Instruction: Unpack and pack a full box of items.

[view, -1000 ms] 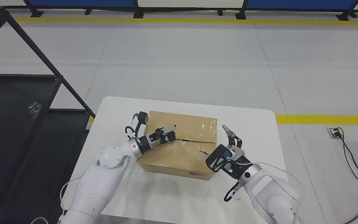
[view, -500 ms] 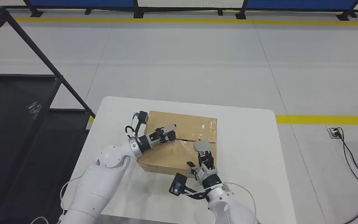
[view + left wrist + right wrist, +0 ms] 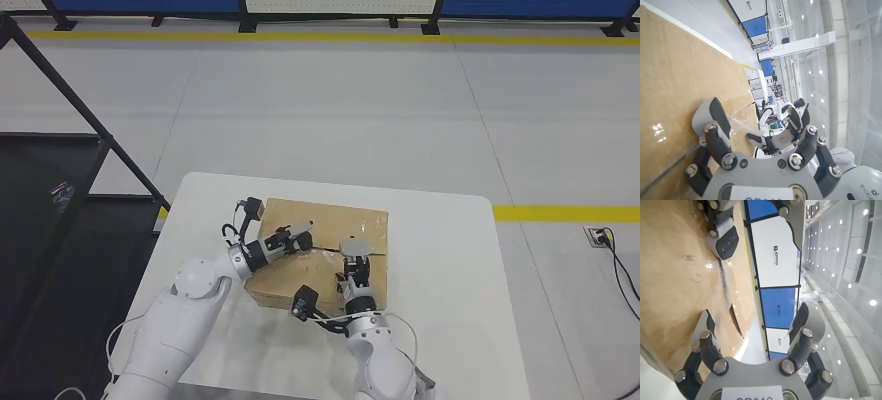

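Observation:
A brown cardboard box (image 3: 335, 222) lies flat on the white table (image 3: 445, 260), its top flaps down and clear tape (image 3: 724, 281) running along the centre seam. My left gripper (image 3: 297, 238) is open over the seam on the box's left half; one finger (image 3: 719, 115) rests on the cardboard beside a loose curl of tape (image 3: 743, 125). My right gripper (image 3: 355, 256) is open at the box's front middle, one finger (image 3: 709, 323) against the top. In the right wrist view a flap edge (image 3: 735, 318) gapes slightly at the seam.
A black metal frame (image 3: 70, 110) stands off the table's left side. Bare table lies to the right of the box and along its front edge. A yellow floor line (image 3: 565, 212) runs beyond the table on the right.
My right arm has swung from the table's right side to the box's front middle, its gripper now on the top by the seam. The left arm and the box have stayed put.

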Motion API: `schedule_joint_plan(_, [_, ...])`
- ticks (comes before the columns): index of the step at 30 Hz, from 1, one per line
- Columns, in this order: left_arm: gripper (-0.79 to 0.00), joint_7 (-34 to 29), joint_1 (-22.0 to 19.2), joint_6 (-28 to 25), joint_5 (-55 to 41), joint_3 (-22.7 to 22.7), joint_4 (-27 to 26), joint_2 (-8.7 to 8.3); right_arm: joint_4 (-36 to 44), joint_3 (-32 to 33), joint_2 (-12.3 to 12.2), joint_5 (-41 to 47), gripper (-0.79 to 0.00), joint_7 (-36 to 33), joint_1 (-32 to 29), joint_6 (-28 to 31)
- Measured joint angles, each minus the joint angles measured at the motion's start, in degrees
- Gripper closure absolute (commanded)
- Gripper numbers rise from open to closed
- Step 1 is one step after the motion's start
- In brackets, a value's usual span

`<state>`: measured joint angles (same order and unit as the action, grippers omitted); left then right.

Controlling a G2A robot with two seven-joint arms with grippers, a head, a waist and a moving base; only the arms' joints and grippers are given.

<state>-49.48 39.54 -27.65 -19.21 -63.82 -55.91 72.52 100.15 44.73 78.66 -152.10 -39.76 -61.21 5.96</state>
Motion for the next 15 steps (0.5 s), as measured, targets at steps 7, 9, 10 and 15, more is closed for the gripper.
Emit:
schedule_joint_plan(7, [-0.785, -0.2, 0.0, 0.0, -0.2, -0.1, 0.1, 0.04, -0.1, 1.3, 1.6, 3.7, -0.785, -1.9, 1.0, -2.8])
schedule_joint_plan(9, [-0.785, -0.3, 0.0, 0.0, -0.2, -0.1, 0.1, 0.04, 0.0, 2.2, 2.0, 5.9, -0.785, -1.6, 1.2, -2.8])
schedule_joint_plan(10, [-0.785, -0.3, 0.0, 0.0, -0.1, -0.1, 0.1, 0.04, 0.0, 2.6, 2.1, 6.9, -0.785, -1.5, 1.3, -2.9])
schedule_joint_plan(15, [-0.785, -0.2, 0.2, -0.2, 0.0, -0.1, -0.1, 0.04, 0.2, 5.6, 2.9, 15.2, -0.785, 0.0, 1.9, -1.5])
